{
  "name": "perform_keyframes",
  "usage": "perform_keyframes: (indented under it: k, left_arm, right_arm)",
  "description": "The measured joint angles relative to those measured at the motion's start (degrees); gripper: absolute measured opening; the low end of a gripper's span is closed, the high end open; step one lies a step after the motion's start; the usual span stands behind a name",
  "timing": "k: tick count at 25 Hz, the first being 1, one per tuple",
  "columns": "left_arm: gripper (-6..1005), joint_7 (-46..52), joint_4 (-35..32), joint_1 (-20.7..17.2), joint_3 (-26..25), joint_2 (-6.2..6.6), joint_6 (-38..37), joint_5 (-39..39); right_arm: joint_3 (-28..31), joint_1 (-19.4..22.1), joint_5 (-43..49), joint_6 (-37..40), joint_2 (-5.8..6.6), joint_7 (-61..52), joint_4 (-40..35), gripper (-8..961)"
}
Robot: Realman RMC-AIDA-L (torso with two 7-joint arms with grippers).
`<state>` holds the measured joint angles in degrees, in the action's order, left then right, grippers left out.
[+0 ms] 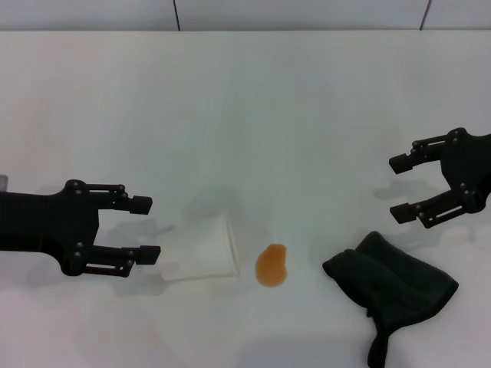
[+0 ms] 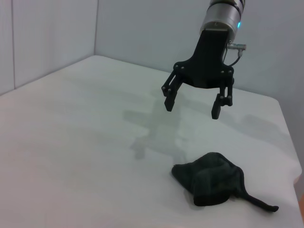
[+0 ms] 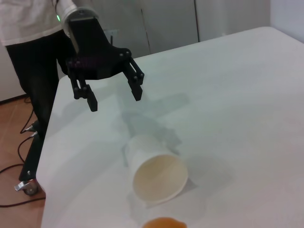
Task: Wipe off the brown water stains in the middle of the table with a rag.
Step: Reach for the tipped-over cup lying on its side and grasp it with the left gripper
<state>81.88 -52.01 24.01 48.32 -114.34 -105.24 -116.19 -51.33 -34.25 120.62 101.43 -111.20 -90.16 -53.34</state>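
An orange-brown stain (image 1: 271,264) lies on the white table (image 1: 253,115) near its front middle; its edge also shows in the right wrist view (image 3: 164,223). The dark charcoal rag (image 1: 395,284) lies crumpled to the stain's right, its tail pointing toward the front edge; it also shows in the left wrist view (image 2: 211,179). My right gripper (image 1: 405,188) is open and empty, hovering behind and right of the rag; it shows in the left wrist view (image 2: 192,105). My left gripper (image 1: 146,228) is open and empty at the left, also seen in the right wrist view (image 3: 115,97).
A white paper cup (image 1: 201,247) lies on its side just left of the stain, its mouth toward the stain (image 3: 156,176). A person in dark trousers (image 3: 28,71) stands beyond the table's left edge. A wall runs behind the table.
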Motion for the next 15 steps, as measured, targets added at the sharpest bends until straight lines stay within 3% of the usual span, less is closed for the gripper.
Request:
perform_keyframes:
  k: [10, 15]
  left_arm:
    - [760, 2.0, -0.4, 0.0, 0.2, 0.17, 0.0, 0.0]
    - [763, 7.1, -6.0, 0.3, 0.3, 0.1, -0.1, -3.1]
  right_arm:
    - [0.1, -0.1, -0.4, 0.0, -0.04, 0.2, -0.1, 841]
    - [0.1, -0.1, -0.6, 0.0, -0.24, 0.3, -0.2, 841]
